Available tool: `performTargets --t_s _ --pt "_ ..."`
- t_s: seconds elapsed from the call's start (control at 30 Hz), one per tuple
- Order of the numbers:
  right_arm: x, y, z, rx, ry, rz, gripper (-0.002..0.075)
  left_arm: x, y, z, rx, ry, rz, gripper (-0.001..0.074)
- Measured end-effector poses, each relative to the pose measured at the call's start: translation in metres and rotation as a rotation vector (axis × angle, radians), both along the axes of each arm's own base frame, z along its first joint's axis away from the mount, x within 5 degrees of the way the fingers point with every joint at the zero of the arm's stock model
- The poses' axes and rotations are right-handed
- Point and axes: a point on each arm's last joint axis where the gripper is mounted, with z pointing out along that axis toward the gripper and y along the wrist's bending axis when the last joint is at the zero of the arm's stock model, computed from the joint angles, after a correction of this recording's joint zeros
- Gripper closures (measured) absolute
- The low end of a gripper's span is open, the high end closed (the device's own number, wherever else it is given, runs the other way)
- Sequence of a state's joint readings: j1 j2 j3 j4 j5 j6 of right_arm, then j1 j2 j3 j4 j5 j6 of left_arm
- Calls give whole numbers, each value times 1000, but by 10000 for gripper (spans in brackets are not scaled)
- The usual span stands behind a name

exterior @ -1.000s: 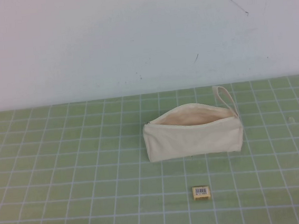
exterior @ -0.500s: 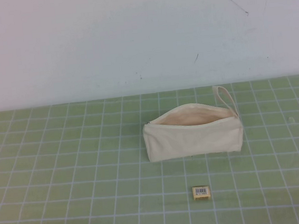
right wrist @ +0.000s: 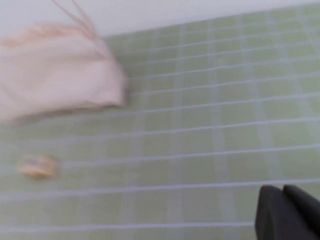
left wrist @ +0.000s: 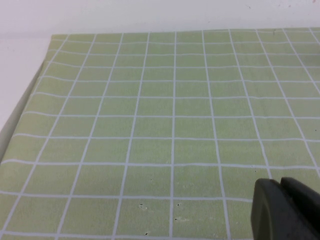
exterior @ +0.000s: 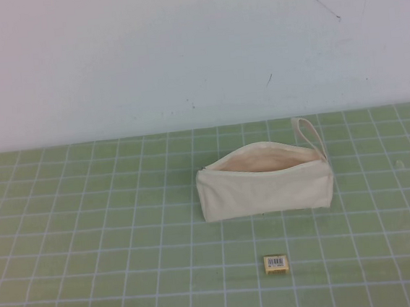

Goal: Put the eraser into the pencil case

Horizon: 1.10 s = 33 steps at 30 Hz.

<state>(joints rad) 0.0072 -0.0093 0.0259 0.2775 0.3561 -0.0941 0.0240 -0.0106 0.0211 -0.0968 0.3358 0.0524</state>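
Observation:
The cream pencil case (exterior: 266, 186) lies on the green grid mat, zip open along its top, loop strap (exterior: 309, 135) at its right end. The tiny yellow-tan eraser (exterior: 276, 263) with a barcode label lies on the mat just in front of it. Neither arm shows in the high view. My left gripper (left wrist: 280, 186) is shut over bare mat, away from both things. My right gripper (right wrist: 282, 191) is shut; its wrist view shows the pencil case (right wrist: 55, 72) and the eraser (right wrist: 37, 166) some way off.
The green grid mat (exterior: 90, 244) covers the table up to a white wall (exterior: 181, 54) at the back. In the left wrist view the mat's edge (left wrist: 20, 115) borders a white surface.

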Motion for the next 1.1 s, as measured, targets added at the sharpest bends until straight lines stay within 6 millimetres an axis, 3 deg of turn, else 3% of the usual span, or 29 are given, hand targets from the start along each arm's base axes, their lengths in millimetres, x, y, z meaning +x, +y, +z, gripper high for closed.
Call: performTargets --t_s 0.2,0.43,0.63,0.83,1.1 --pt "-1 18 10 615 28 25 727 0 0 0 0 0 0 736" --pt "0 17 15 631 -28 31 727 0 0 0 0 0 0 736" --pt "-1 17 27 434 -116 92 727 0 0 0 0 0 0 736" --pt "-6 28 89 74 -135 317 727 0 0 0 0 0 0 736" --pt "26 43 157 -455 107 866 727 0 0 0 0 0 0 736"
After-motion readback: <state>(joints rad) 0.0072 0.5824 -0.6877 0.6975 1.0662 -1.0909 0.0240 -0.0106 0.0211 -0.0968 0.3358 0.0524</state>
